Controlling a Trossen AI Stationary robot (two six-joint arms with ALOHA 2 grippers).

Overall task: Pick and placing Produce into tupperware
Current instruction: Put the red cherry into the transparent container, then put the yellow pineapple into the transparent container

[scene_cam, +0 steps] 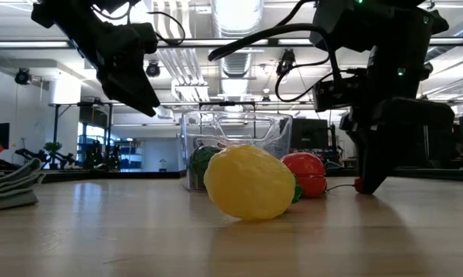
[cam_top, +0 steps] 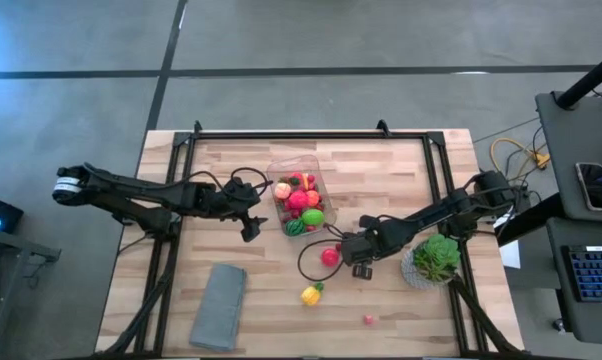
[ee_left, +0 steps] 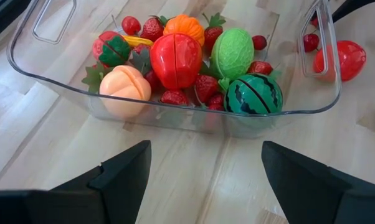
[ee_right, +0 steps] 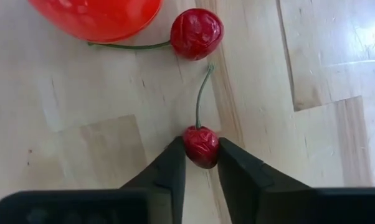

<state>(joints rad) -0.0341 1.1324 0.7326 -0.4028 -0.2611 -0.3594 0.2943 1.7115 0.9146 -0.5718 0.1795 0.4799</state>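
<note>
1. Tupperware [cam_top: 299,200]: clear tub at the table's middle, already well stocked. My left wrist view shows a peach [ee_left: 125,91], a red apple [ee_left: 175,60], a pale green melon [ee_left: 233,52], a small watermelon [ee_left: 255,95], an orange and strawberries inside.
2. Produce not yet in: a red tomato-like piece [cam_top: 329,256] just outside the tub, a yellow pineapple [cam_top: 310,295] nearer the front edge, a small pink piece [cam_top: 368,320] farther out, and a pair of cherries on stems.
3. Cherry in hand [ee_right: 202,146]: on the wood, its twin [ee_right: 196,33] lying beside the red piece.
4. My right pincer [ee_right: 200,163]: low at the table, fingers clamped on that cherry.
5. My left pincer [ee_left: 203,180]: fingers apart, holding nothing, hovering just beside the tub's near wall.
6. Judgement: most is packed; a few pieces are left.
</note>
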